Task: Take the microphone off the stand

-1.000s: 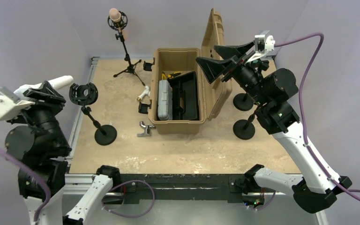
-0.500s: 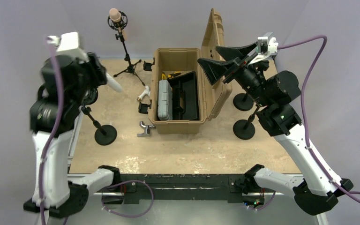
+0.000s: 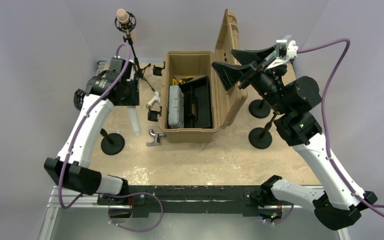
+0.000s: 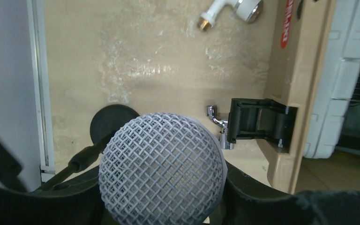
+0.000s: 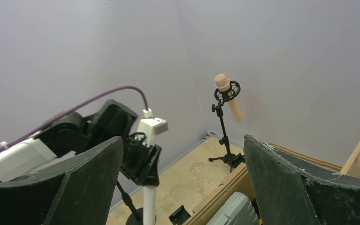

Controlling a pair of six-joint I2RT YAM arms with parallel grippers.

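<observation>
The left arm stretches forward over the table with its elbow bent and its wrist turned down at a slant. The left gripper (image 3: 131,104) is clamped on the white microphone (image 3: 135,122) near its mesh head. The handle hangs below the fingers, apart from the stand (image 3: 112,143), whose round base sits low beside it. The right arm is raised high. The right gripper (image 3: 224,58) is spread wide and holds nothing.

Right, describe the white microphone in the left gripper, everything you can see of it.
The white microphone has a smooth, plastic-looking white handle and a rounded grey wire-mesh head. The left gripper is shut on its head end, with dark fingers on both sides. The handle hangs straight down over the table, beside the black stand and apart from it. Whether its tip touches the table is unclear.
</observation>
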